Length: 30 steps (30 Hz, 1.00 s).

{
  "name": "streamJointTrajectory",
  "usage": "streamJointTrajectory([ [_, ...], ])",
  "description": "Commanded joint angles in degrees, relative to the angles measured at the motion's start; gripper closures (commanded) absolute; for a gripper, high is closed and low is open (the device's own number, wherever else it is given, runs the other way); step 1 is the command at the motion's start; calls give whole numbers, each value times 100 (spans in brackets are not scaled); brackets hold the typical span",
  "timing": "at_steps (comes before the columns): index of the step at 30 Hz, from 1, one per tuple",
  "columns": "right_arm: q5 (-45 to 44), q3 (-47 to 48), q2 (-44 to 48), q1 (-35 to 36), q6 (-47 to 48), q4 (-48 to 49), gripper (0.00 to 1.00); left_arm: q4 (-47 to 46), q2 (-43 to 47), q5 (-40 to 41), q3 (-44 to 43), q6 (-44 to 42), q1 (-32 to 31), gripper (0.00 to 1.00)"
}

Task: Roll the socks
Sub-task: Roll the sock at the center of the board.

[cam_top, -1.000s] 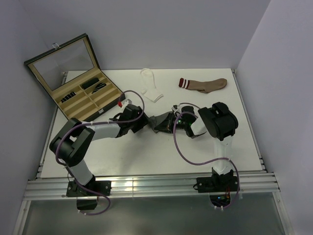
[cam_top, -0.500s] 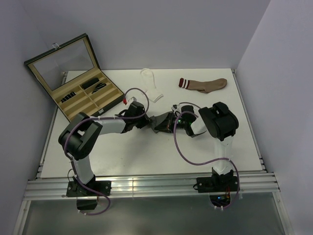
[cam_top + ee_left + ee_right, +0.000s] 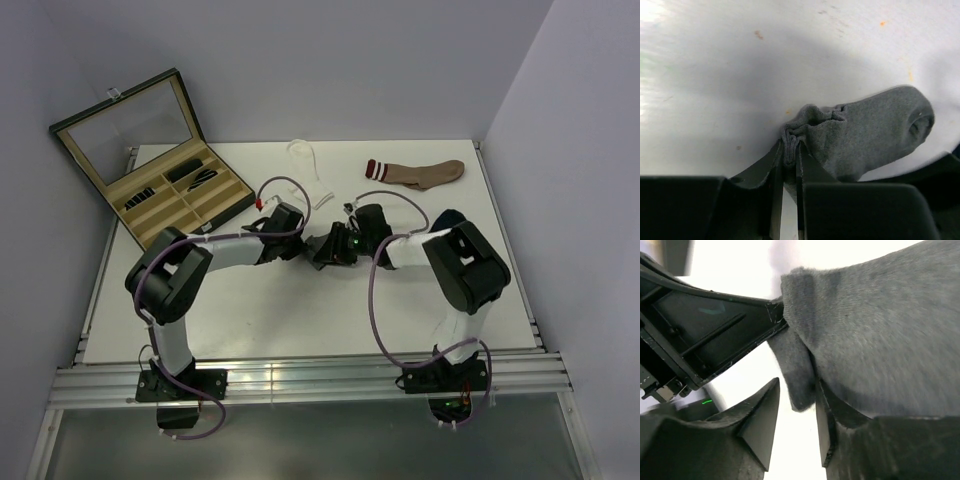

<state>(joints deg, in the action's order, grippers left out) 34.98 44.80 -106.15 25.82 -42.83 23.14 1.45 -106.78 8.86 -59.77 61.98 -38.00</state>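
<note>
Well off to the left of the left claw (image 3: 304, 244), and further back, we see an open case (image 3: 170, 195) with a glass lid on the white table (image 3: 300, 320). The left claw is closed almost all the way. In its own wrist view, its fingers (image 3: 765, 167) pinch a bunched edge of the grey sock (image 3: 870, 125) right at their tips. The rest of that sock spreads over the table ahead of the fingers and to their right.

Behind the left claw, near the back of the table, lies a white sock (image 3: 300, 152), partly hidden by the arm and its cable.

From above, the grey sock sits between the two claws, which nearly meet over it. The right claw (image 3: 337, 248) stands partly open. A hanging fold of the grey sock sits in the gap, touching one finger (image 3: 840, 440), while bare table shows between the fold and the other finger, so we see no grip there.

Behind the right claw and to its right, well apart from it, a brown sock (image 3: 420, 174) with a striped cuff lies flat.
</note>
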Motion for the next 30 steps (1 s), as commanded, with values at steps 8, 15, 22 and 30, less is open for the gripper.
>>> streamJointTrajectory([
  [8, -3242, 320, 1245, 1275, 2041, -1356, 56, 1753, 263, 757, -53, 86, 3, 100],
  [15, -4148, 178, 1316, 2040, 2665, -881, 56, 1779, 272, 713, -88, 122, -6, 100],
  [22, -4245, 354, 1106, 2260, 2815, -889, 56, 1736, 219, 652, -114, 131, -6, 100],
  [30, -4236, 451, 921, 2357, 2789, -942, 57, 1700, 202, 590, -114, 148, -6, 100],
])
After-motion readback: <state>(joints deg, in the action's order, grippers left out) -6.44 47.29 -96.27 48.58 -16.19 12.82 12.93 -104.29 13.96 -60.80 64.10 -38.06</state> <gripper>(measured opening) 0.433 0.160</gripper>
